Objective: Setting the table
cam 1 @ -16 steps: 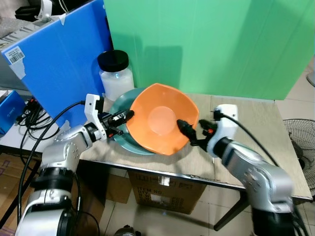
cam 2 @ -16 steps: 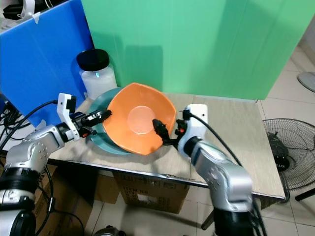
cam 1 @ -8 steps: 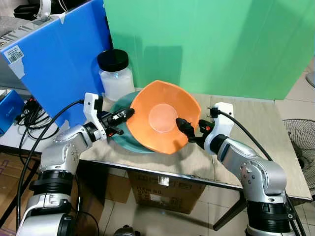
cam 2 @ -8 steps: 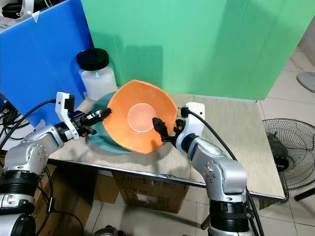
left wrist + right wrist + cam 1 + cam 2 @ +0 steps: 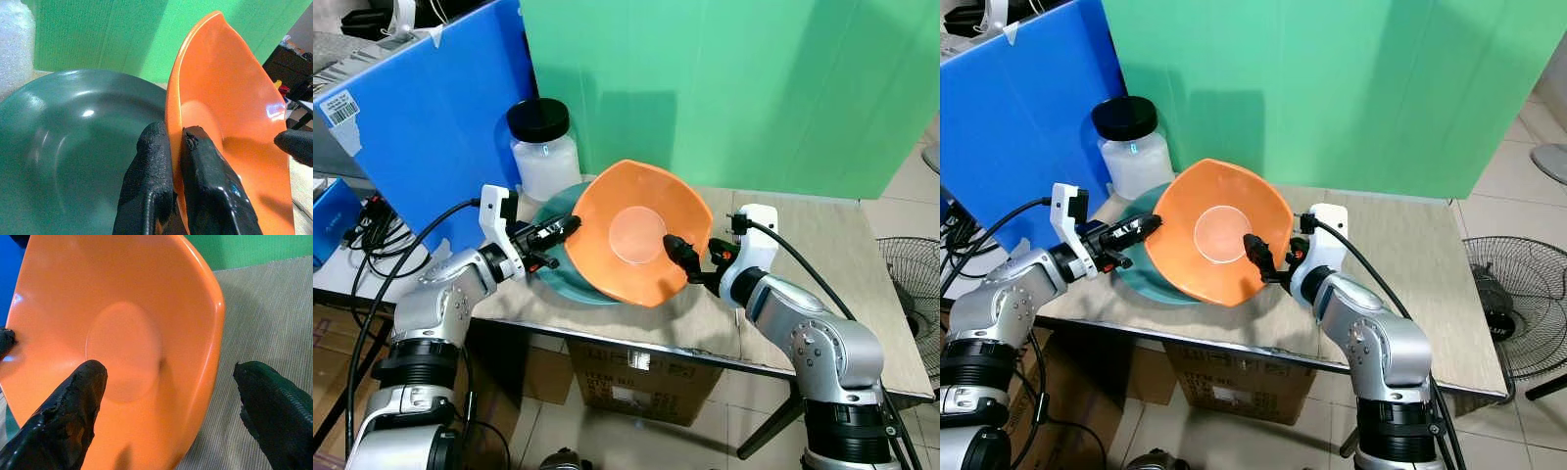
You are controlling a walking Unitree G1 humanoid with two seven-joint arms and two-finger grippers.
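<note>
Both claws unmoved: left claw point(image 5: 176, 147) still pinches the tilted orange bowl point(image 5: 641, 233); right claw point(image 5: 171, 396) gapes.

bright even light, sharp focus

Silver arms (black cables), black-fingered tools

Orange bowl point(image 5: 641, 235) tilted over green plate point(image 5: 558, 269), grippers flanking
</note>
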